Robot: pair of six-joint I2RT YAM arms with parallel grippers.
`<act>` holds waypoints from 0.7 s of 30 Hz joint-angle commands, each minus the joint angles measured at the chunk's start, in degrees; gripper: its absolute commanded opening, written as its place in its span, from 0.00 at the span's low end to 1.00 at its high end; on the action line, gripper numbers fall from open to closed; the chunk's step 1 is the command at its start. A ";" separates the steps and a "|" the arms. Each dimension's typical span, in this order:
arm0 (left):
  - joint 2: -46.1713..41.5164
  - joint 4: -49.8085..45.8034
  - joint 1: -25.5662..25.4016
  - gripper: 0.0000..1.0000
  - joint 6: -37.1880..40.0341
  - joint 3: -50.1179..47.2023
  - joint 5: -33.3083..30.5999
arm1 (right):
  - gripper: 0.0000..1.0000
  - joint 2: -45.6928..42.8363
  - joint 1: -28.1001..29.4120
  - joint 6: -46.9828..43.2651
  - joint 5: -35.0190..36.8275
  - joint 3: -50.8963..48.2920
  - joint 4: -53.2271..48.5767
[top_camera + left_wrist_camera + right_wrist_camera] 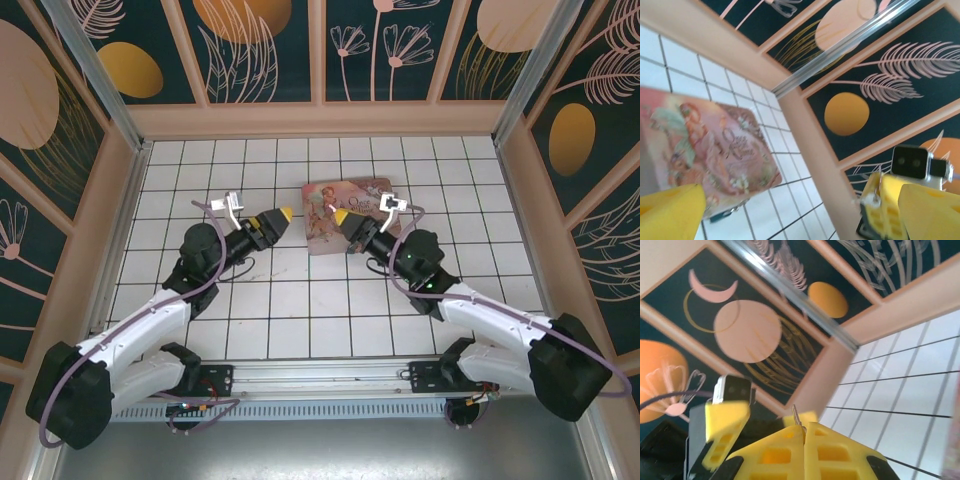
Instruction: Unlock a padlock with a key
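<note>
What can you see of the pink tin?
The tin is flat, rectangular, rounded at the corners, apparently printed metal. Its pink top shows figures, flowers and script lettering. It lies flat on the white tiles toward the back, slightly askew to the grid. The right gripper overlaps it from above; contact unclear. The left gripper sits off its left edge, apart.

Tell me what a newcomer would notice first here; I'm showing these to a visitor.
Probably the pink tin box in the middle of the white tiled floor, where the left gripper and right gripper point yellow tips at each other. Then the dark wall panels with orange discs all round. Close up, the right gripper's jaws are shut on a slim metal sliver, seemingly the key.
</note>
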 commanded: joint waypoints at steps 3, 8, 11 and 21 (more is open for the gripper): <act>1.99 -1.96 -1.98 0.99 1.41 -4.02 -0.27 | 0.00 -0.80 -8.10 -0.11 -2.17 -1.18 -9.24; 8.32 1.31 -8.30 0.99 1.59 -4.25 -2.83 | 0.00 0.39 -16.85 1.46 -6.41 -2.77 -9.02; 12.60 3.09 -11.25 0.98 2.25 -3.24 -3.63 | 0.00 2.40 -21.13 2.74 -9.53 -3.24 -6.71; 29.40 7.32 -19.36 0.97 6.40 5.01 -4.22 | 0.00 13.16 -27.47 3.87 -13.71 -0.96 -0.45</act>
